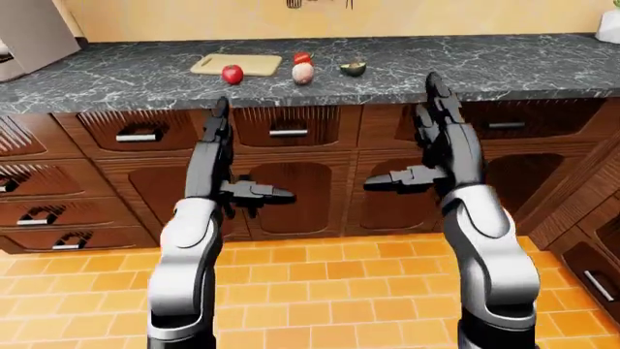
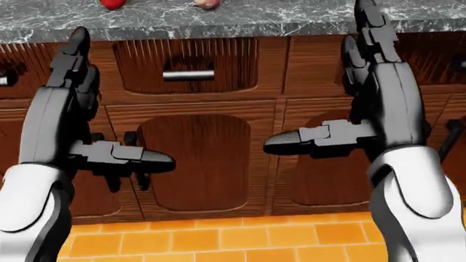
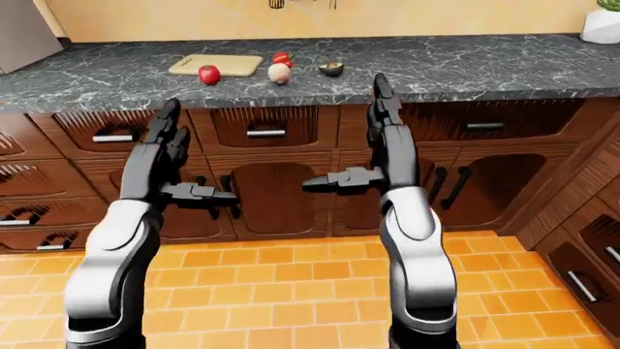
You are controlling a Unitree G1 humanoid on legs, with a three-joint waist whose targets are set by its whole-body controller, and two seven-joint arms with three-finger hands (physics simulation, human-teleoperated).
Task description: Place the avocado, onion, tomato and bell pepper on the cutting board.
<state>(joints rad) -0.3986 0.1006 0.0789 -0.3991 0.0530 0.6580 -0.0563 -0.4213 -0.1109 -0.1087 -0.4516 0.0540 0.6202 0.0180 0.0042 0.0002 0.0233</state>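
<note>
In the left-eye view a pale cutting board (image 1: 235, 62) lies on the dark marble counter (image 1: 504, 69) near the top. A red tomato (image 1: 232, 74) sits at the board's lower edge. To the right, off the board, are a pale onion (image 1: 302, 73), a small red bell pepper (image 1: 302, 57) above it, and a halved avocado (image 1: 354, 69). My left hand (image 1: 221, 149) and right hand (image 1: 438, 142) are raised before the cabinet doors, below the counter's edge. Both are open and empty, fingers pointing up and thumbs turned inward.
Brown drawers and cabinet doors (image 1: 291, 193) with metal handles stand under the counter. The floor (image 1: 320, 291) is orange tile. A steel appliance (image 1: 34, 36) stands at the counter's top left and a white pot (image 3: 602, 25) at its top right.
</note>
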